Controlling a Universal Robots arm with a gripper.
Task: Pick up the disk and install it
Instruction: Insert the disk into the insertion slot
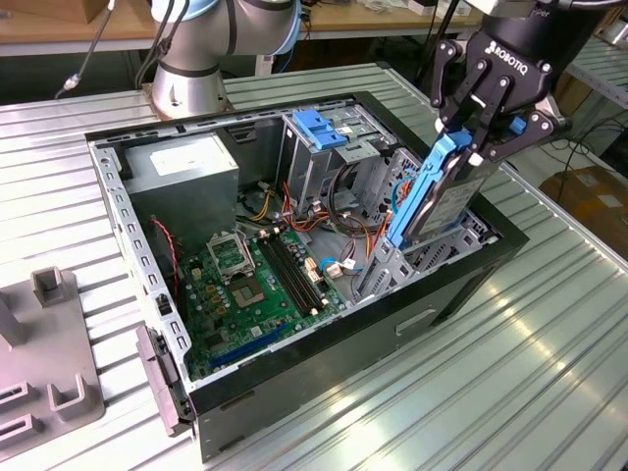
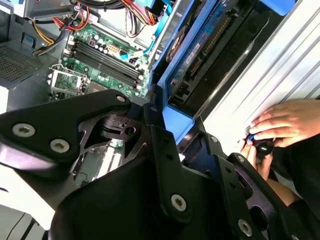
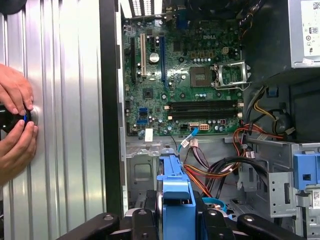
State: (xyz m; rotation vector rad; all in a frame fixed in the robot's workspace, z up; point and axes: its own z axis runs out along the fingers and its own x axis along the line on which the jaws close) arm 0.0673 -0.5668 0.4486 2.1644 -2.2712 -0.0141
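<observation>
Slats of ribbed metal form the table (image 1: 549, 343), and a wooden workbench (image 1: 59, 25) runs behind it. At the exterior view's left a grey fixture (image 1: 44, 363) lies on the table, cut off by the picture's edge. Next comes the open computer case (image 1: 294, 388), with the green motherboard (image 1: 250, 285) bare inside and the grey power supply (image 1: 186, 172) toward the back. The arm's base (image 1: 196, 69) stands behind the case, its upper part cut off.

Further right, a metal cage (image 1: 304, 172) carries a light blue clip (image 1: 319, 128). Near it the gripper (image 1: 474, 147) pinches the upper end of the disk (image 1: 432, 196). The disk stands on edge, tilted, with its lower end down inside the case. Whether that end sits in a bay cannot be told.

A cardboard box (image 1: 589, 191) sits beyond the table at the right. In the first wrist view two hands (image 3: 17, 125), partly cut off, rest on the table beside the case around a small dark object.
</observation>
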